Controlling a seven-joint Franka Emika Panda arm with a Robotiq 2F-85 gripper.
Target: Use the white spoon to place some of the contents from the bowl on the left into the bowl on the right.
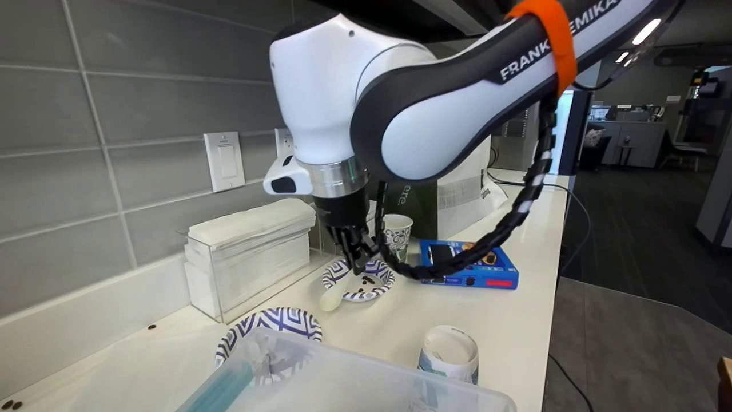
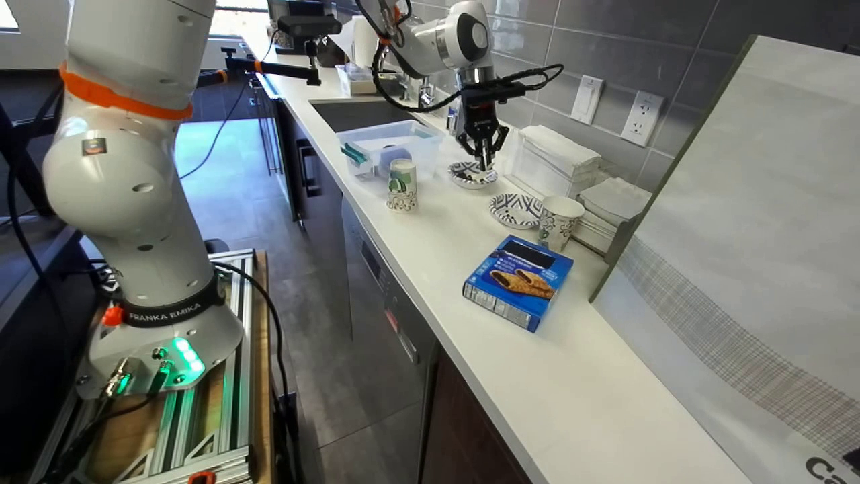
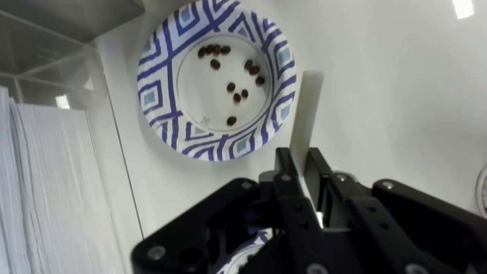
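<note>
My gripper [image 3: 300, 156] is shut on the handle of the white spoon [image 3: 307, 106]. In an exterior view the spoon's rounded end [image 1: 331, 298] hangs at a downward slant from the gripper [image 1: 358, 266]; the wrist view hides that end. A blue-and-white paper bowl [image 3: 154, 97] with scattered dark beans lies beside the handle; it also shows in both exterior views [image 1: 382, 290] [image 2: 500, 210]. A second patterned bowl [image 1: 300, 320] is partly behind a bin; in the wrist view [image 3: 262, 236] my gripper mostly covers it. It sits under the gripper [image 2: 484, 165] in an exterior view [image 2: 463, 168].
A clear holder with white napkins [image 1: 257, 252] stands along the wall. A translucent bin [image 2: 376, 138] is near the sink. Paper cups [image 2: 402, 185] [image 2: 559, 222], a blue box [image 2: 517, 279] and a large bag [image 2: 732, 249] stand on the counter. Loose beans [image 1: 152, 327] lie near the wall.
</note>
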